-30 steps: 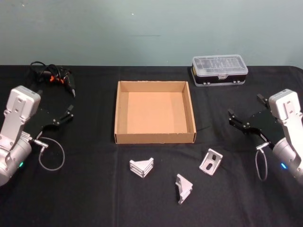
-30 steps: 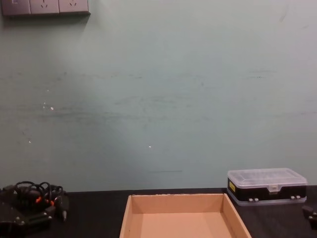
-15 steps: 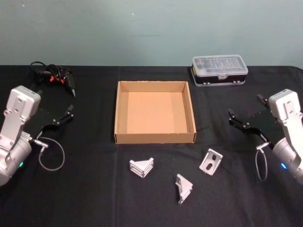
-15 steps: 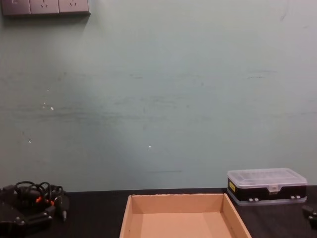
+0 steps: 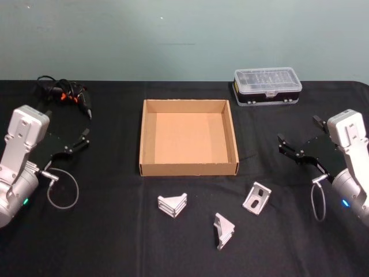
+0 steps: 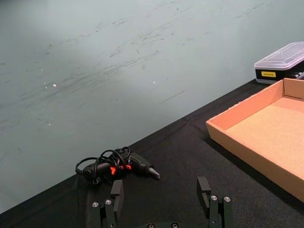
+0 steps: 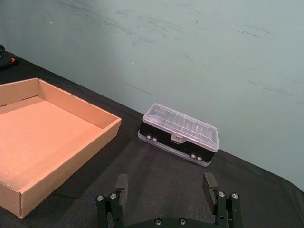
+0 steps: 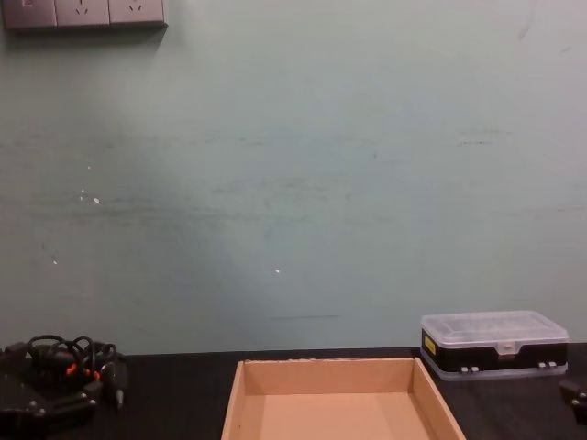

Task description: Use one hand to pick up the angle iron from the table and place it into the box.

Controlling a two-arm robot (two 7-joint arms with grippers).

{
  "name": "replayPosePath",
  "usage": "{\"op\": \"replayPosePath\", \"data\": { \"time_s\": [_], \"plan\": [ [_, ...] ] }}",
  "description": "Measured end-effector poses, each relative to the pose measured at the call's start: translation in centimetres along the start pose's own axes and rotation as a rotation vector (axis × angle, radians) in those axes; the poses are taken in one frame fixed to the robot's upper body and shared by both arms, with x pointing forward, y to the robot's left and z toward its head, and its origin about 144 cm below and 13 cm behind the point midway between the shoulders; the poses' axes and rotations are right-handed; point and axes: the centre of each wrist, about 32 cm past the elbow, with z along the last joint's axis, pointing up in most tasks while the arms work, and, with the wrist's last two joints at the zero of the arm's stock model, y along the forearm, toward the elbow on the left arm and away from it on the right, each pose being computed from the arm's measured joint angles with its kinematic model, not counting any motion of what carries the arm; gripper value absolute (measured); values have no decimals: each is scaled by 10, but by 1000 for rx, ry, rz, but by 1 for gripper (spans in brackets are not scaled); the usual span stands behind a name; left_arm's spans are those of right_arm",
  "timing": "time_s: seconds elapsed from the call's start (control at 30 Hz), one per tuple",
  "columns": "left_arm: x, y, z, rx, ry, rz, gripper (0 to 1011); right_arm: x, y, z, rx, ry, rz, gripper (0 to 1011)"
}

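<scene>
The left claw hung over the left side of the black surface, its fingers spread wide and gripping nothing. The right claw hung over the right side, likewise spread wide and empty (each pointed inward, toward the middle). Between them sat the box, open-topped, its floor bare. Three brackets lay on the surface nearer the robot than the box, well apart from both claws: the left angle iron near the box's front wall, the right angle iron off its right front corner, and the middle angle iron closest to the robot. Beyond the box's far right corner stood a clear-lidded case. A black corded tool lay at the far left.
</scene>
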Motion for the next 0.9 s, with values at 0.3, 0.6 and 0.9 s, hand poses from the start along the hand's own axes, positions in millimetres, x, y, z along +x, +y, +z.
{"op": "replayPosePath", "data": {
  "time_s": [0.3, 0.6, 0.9],
  "plan": [
    [0, 0, 0, 0, 0, 0, 1011, 0, 0, 0, 0, 0, 0, 1003],
    [0, 0, 0, 0, 0, 0, 1011, 3, -5, 6, 19, 14, 16, 1003],
    [0, 0, 0, 0, 0, 0, 1011, 1, -34, 36, 6, 79, 125, 1003]
  ]
}}
